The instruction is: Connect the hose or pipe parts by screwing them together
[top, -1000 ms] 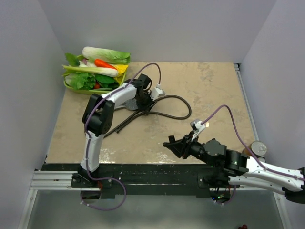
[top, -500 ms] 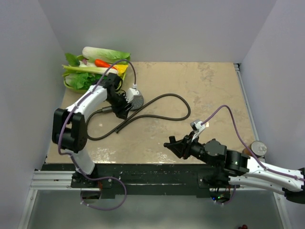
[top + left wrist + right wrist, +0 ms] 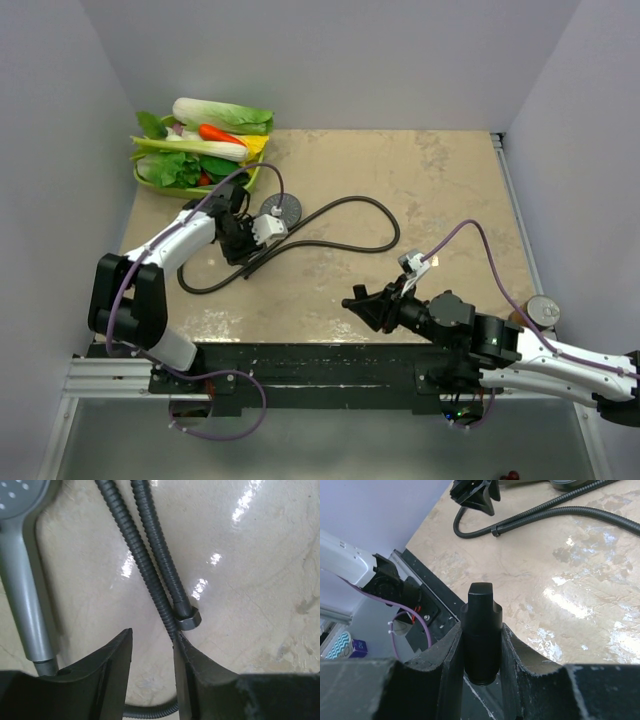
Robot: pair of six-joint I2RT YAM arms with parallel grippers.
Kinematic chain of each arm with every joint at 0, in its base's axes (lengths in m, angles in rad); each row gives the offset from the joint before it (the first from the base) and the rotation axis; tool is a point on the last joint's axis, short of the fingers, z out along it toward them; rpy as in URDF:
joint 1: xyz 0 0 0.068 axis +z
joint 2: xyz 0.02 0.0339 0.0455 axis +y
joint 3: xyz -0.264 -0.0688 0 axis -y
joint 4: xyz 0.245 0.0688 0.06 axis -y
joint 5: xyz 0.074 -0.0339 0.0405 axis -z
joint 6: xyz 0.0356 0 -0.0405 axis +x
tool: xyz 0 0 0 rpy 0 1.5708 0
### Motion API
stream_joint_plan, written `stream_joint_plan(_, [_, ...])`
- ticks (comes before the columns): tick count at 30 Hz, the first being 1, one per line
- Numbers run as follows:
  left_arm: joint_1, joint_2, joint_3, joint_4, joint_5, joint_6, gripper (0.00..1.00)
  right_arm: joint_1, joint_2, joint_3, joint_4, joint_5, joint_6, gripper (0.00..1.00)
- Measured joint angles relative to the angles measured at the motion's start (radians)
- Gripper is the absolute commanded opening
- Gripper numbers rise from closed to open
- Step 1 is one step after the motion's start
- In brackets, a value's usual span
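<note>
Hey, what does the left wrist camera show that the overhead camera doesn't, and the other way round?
Only the left wrist view: the hex nut on the end of the hose, just ahead of one finger of the open left gripper. Only the top view: the hose's full loop, the vegetables, and the right gripper clamping a black fitting. Both: the shower head and hose lying on the table.

text read: none legible | teal patterned item [image 3: 339, 645] below the table edge, right wrist view: print blurred, cannot be read | round metal object [image 3: 543, 311] at the right table edge, top view: markings too small to be made out
</note>
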Motion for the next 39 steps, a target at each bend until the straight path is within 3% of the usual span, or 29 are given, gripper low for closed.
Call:
stream_joint_plan(18, [-0.082, 0.021, -0.139, 0.186, -0.117, 0.000, 0.37, 0.000, -0.009, 0.000, 0.010, -0.012, 0.001, 0.00])
stream_joint_plan(27, [-0.146, -0.017, -0.162, 0.175, -0.097, -0.003, 0.38, 0.000, 0.039, 0.001, -0.130, 0.085, 0.087, 0.00])
stream_joint_plan(33, [-0.154, -0.047, -0.215, 0.140, -0.082, 0.019, 0.38, 0.000, 0.156, -0.031, -0.105, 0.154, 0.140, 0.00])
stream_joint_plan(39, [-0.043, -0.059, -0.225, 0.098, -0.089, 0.080, 0.37, -0.079, 0.473, -0.036, 0.059, 0.143, 0.134, 0.00])
